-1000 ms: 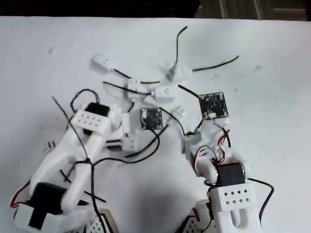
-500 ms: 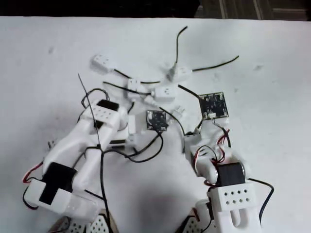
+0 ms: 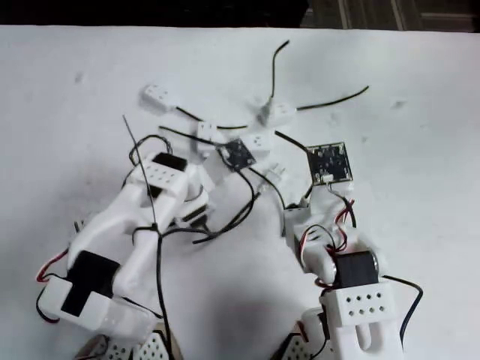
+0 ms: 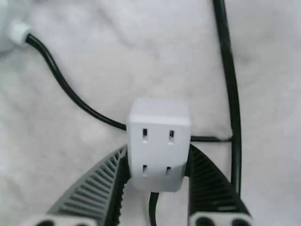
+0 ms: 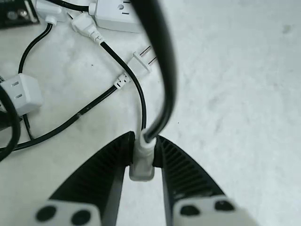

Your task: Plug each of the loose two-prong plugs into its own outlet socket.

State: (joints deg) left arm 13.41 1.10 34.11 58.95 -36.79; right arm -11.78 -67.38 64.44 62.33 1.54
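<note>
My left gripper (image 4: 158,157) is shut on a white outlet block (image 4: 159,136), slots facing the camera and a black cord trailing from it. In the high view this gripper (image 3: 201,204) sits left of centre, near the outlets. My right gripper (image 5: 142,141) is shut on a white plug (image 5: 141,168) whose thick black cord rises past the camera. Ahead of it lies a loose two-prong plug (image 5: 141,62), seen from above at the table's middle (image 3: 276,172). Other white outlet blocks (image 3: 255,142) (image 3: 159,95) (image 3: 277,112) lie farther back.
Black cords loop across the table between both arms and the outlets. The left gripper's outlet block (image 5: 21,93) lies to the left of the right gripper. The white table (image 3: 420,150) is bare to the right and along the far left.
The left arm has swung away from the front edge toward the back cluster of outlets, reaching its outlet block on the table and closing on it. The right arm has not moved.
</note>
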